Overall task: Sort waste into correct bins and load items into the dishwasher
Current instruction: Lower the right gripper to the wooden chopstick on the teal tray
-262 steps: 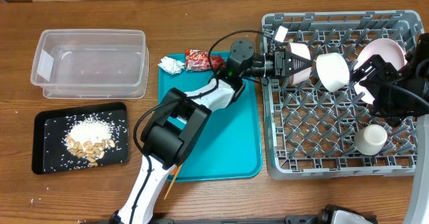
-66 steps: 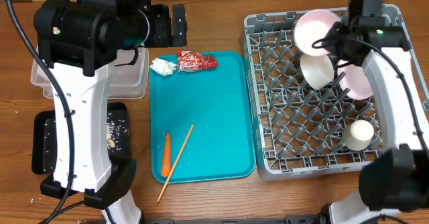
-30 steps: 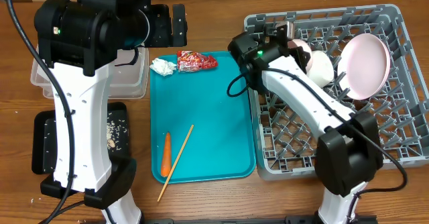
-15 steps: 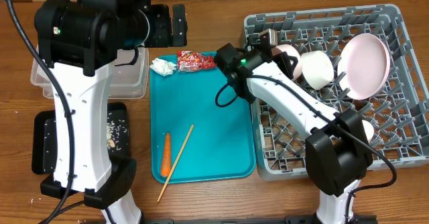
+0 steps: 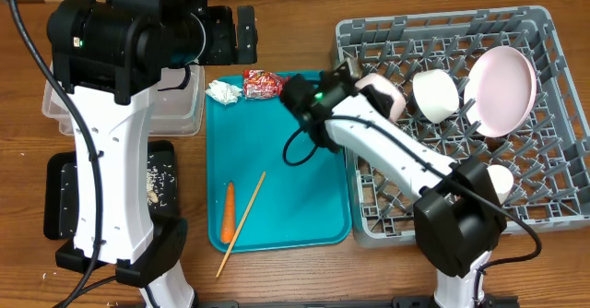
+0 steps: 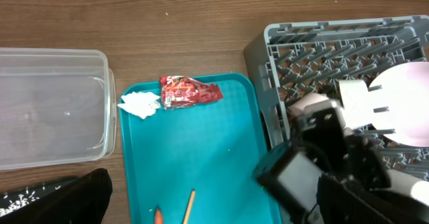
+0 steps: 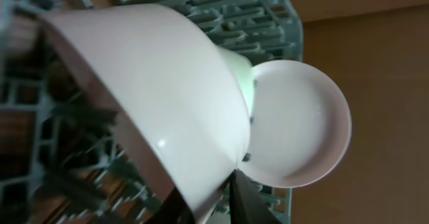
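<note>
The dish rack [image 5: 442, 17] already holds the plate [image 5: 502, 77], a white bowl [image 5: 435, 94] and the cup [image 5: 498, 179]. The right gripper [image 7: 204, 207] looks clamped on the rim of a second bowl [image 5: 385, 96] at the rack's left edge, so loading seems nearly done. On the teal tray [image 5: 295, 188] the chopstick [image 5: 242, 220], carrot [image 5: 227, 211], wrapper [image 5: 261, 83] and napkin [image 5: 223, 90] lie unsorted, the clear tub [image 6: 47, 110] looks empty, and the left gripper [image 5: 233, 29] hangs beside it, fingers apart, holding nothing.

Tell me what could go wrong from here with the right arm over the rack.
The right gripper pinches the bowl only at its rim, so it may slip or knock the plate close behind. Its wrist is beside the red wrapper and could sweep it off the teal tray.
</note>
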Available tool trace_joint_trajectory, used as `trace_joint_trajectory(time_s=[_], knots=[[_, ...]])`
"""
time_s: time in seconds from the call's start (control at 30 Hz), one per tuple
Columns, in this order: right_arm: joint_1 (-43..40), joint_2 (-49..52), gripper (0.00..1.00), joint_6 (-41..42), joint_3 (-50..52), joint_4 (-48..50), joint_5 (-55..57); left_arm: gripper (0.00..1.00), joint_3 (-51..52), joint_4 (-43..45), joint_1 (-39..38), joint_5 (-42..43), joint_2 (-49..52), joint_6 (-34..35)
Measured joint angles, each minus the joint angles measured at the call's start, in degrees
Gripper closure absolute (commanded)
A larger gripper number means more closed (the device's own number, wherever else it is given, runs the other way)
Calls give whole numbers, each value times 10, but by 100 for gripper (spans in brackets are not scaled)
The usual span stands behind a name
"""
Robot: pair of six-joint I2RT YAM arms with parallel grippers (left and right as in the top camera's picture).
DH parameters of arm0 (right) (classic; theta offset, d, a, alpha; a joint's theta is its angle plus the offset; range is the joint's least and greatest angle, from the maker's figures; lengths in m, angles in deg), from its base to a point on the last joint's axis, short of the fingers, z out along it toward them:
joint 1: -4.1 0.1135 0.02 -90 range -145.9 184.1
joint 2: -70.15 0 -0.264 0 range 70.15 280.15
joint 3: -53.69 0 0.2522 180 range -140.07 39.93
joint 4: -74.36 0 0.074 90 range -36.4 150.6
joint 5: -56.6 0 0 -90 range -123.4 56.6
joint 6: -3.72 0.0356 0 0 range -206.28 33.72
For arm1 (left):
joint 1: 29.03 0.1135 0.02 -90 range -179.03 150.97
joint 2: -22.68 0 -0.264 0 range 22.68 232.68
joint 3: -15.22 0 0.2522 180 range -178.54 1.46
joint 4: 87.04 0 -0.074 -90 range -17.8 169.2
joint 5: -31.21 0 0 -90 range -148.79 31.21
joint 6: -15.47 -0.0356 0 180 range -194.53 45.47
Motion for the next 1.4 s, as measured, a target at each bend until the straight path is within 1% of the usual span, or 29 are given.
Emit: trace_joint_trajectory(time_s=[0.1, 0.17, 0.2, 0.23, 0.27, 0.33, 0.57, 0.67, 0.77, 0.8, 0.87, 0.9, 1.0, 1.03, 1.1, 1.17, 1.23, 1.33, 1.4], knots=[[6, 0, 71, 1, 0, -4, -27, 0, 0, 0, 0, 0, 0, 0], [9, 0, 45, -2, 0, -4, -69, 0, 0, 0, 0, 0, 0, 0], [12, 2, 20, -6, 0, -2, -90, 0, 0, 0, 0, 0, 0, 0], [14, 3, 0, -6, 0, -3, -106, 0, 0, 0, 0, 0, 0, 0], [16, 4, 0, -10, 0, -8, -122, 0, 0, 0, 0, 0, 0, 0], [18, 3, 0, -13, 0, -17, -110, 0, 0, 0, 0, 0, 0, 0], [12, 0, 0, 7, -26, -17, -130, 0, 0, 0, 0, 0, 0, 0], [12, -4, 0, 9, -59, -16, -165, 0, 0, 0, 0, 0, 0, 0], [12, -23, 0, 11, -88, -10, -252, 0, 0, 0, 0, 0, 0, 0], [12, -31, 2, 11, -94, -10, -286, 0, 0, 0, 0, 0, 0, 0], [12, -48, 11, 10, -100, -10, -371, 0, 0, 0, 0, 0, 0, 0], [12, -54, 19, 10, -101, -9, -413, 0, 0, 0, 0, 0, 0, 0], [13, -58, 37, 15, -99, 5, -534, 0, 0, 0, 0, 0, 0, 0], [15, -58, 37, 24, -93, 15, -565, 0, 0, 0, 0, 0, 0, 0], [21, -58, 37, 70, -74, 27, -617, 0, 0, 0, 0, 0, 0, 0], [30, -58, 37, 119, -43, 52, -648, 0, 0, 0, 0, 0, 0, 0], [41, -58, 39, 162, -5, 90, -673, 0, 0, 0, 0, 0, 0, 0], [60, -57, 42, 204, 57, 156, -718, 0, 0, 0, 0, 0, 0, 0], [69, -57, 45, 219, 88, 183, -746, 0, 0, 0, 0, 0, 0, 0]])
